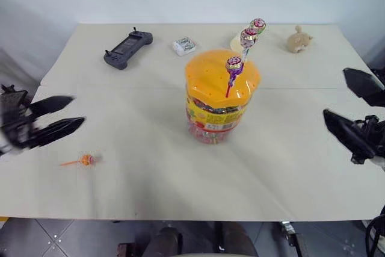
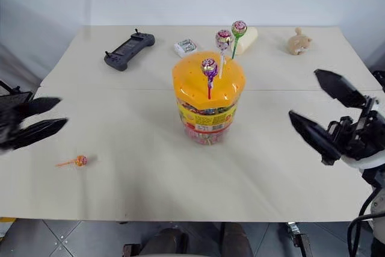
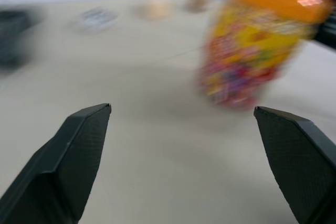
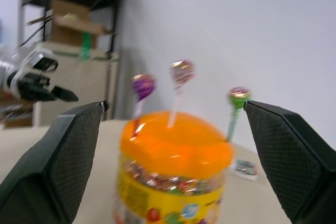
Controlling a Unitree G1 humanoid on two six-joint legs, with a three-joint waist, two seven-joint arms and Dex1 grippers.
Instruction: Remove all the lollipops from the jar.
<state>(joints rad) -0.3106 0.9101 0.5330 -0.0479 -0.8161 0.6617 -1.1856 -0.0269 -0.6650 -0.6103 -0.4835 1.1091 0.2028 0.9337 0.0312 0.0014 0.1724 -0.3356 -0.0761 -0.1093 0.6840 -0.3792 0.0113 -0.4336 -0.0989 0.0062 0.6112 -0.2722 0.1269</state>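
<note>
Orange is what I steer by here: the large clear plastic jar (image 2: 207,103) with its wide orange hole-dotted lid stands upright mid-table on the cream tabletop (image 2: 180,173), its yellow-red label band facing me. Three lollipops rise on thin sticks from the lid: a purple-wrapped one (image 2: 209,67) nearest me, a pink one (image 2: 224,38) behind it, and a green-sticked one (image 2: 239,28) farthest back. The fourth, a small orange lollipop (image 2: 79,161), lies flat on the table well to the jar's left, so I judge one out and three to go.

My left gripper (image 2: 36,120) hangs off the table's left edge above that orange candy, black fingers spread wide and empty. My right gripper (image 2: 322,112) waits to the jar's right, jaws wide too, holding nothing (both well apart from the jar).

I take the step in hand to be the second pull. Next I'd bring one gripper in level with the purple stick, straddle it just under the candy head, close, then lift straight up so the stick slides out of its hole without tipping the jar.
</note>
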